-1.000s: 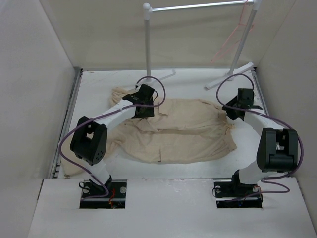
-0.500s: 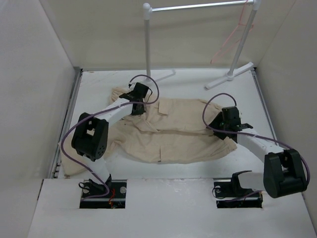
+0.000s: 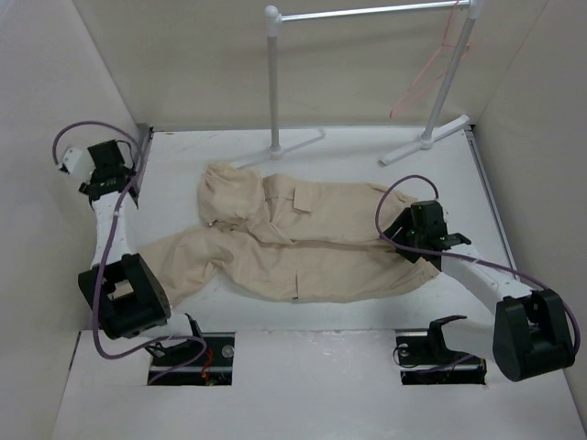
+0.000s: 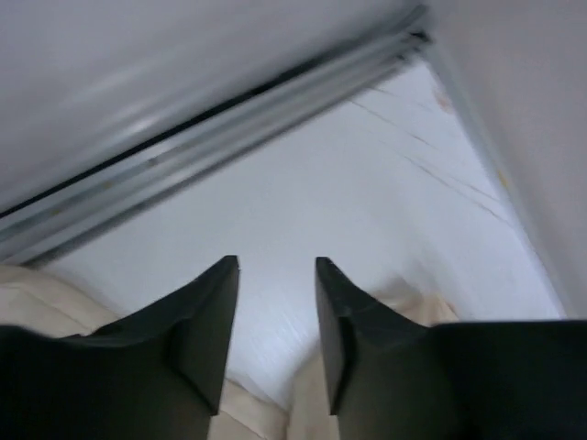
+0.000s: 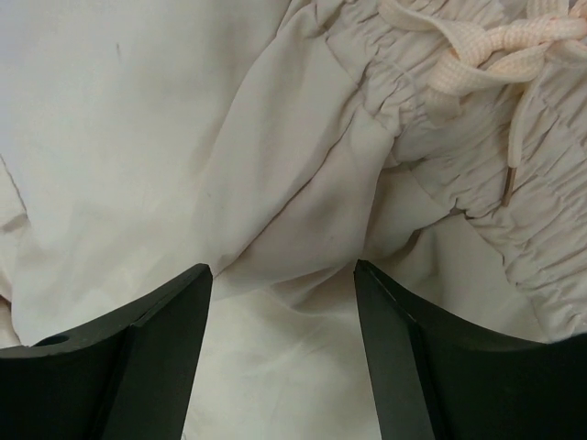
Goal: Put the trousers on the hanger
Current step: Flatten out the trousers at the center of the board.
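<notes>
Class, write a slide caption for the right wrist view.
Open right gripper poised over the trousers at their drawstring waistband.

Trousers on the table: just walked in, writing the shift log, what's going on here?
Two robot arms are working on the beige trousers, which lie flat on the table. The right end effector is open over the elastic waistband, gripping nothing. The left end effector is open and empty at the table's left edge. The pink hanger hangs on the rack, untouched.

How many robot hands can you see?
2. The left hand is up by the left wall, away from the trousers. The right hand is open at the trousers' waistband, on the right.
</notes>
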Controlling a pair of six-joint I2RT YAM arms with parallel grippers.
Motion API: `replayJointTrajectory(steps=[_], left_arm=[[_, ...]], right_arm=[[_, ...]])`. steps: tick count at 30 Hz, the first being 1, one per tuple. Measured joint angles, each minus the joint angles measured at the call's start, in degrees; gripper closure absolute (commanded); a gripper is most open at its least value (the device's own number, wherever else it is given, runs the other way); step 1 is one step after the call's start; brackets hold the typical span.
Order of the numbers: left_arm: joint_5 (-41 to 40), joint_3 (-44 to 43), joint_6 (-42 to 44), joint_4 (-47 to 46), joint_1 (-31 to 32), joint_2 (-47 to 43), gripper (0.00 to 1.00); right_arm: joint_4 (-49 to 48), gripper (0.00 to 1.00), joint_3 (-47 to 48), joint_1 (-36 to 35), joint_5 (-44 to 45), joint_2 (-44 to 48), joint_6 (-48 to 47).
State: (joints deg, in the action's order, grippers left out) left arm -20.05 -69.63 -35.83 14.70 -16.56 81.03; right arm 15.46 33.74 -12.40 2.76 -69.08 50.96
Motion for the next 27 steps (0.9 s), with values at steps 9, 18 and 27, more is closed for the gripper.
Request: replayJointTrajectory(steps=[9,18,27], left_arm=[[5.0,9.4,-5.4,4.3,13.7,-2.3,0.45],[13.9,23.1,-14.4,3.3,24.4,-2.5,0.37],[14.4,23.1,-18.3,-6.3,21.8,1.7,0.35]], right_arm=[[1.2,0.29,0.0,-0.4,-0.7,4.1,-0.2],[1.0,0.29,0.0,-3.1,-2.8,4.1,-1.4],[0.7,0.30,-0.2,-7.7,-3.5,4.8,-1.6]])
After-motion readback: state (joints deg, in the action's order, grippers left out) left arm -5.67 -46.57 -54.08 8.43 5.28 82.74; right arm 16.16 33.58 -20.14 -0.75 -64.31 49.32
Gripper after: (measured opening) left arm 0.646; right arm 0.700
